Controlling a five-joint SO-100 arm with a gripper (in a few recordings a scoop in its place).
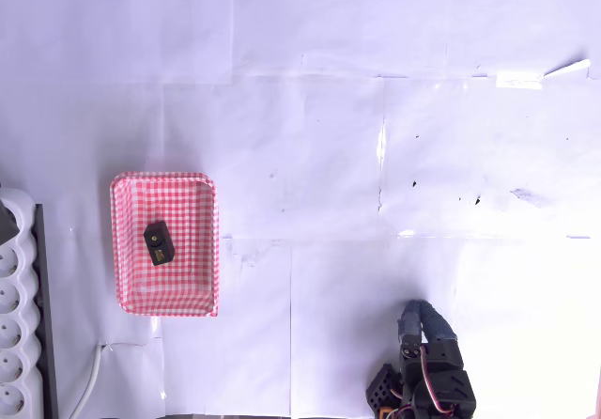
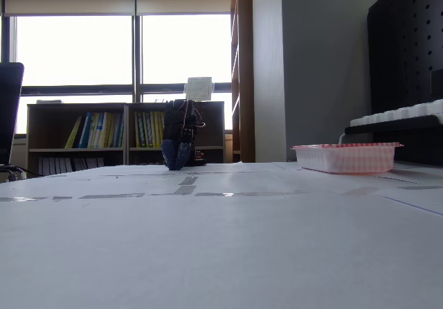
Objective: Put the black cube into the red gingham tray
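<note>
From the overhead view I read the job as done, or as good as done: the black cube (image 1: 158,242) lies inside the red gingham tray (image 1: 208,250), a little toward the tray's left side, resting on its checked floor and turned slightly askew to the rim. The tray sits near the left edge of the tabletop (image 1: 310,156), just beside a white power strip (image 1: 17,316) that runs along that edge, so the raised rim keeps the cube from sliding out toward the sockets.

My hand (image 1: 420,318) is well apart from the tray, pulled in by the bottom edge of the tabletop with the arm folded over its base, which I take to be a parked pose that leaves the tray clear. It holds nothing that I can see, but its fingers are bunched and dark, and I cannot tell whether they are apart or together.

In the fixed view the hand (image 2: 177,155) hangs tip-down close to the tabletop at the far side, and the tray (image 2: 346,158) stands at the right, its wall hiding the cube.
</note>
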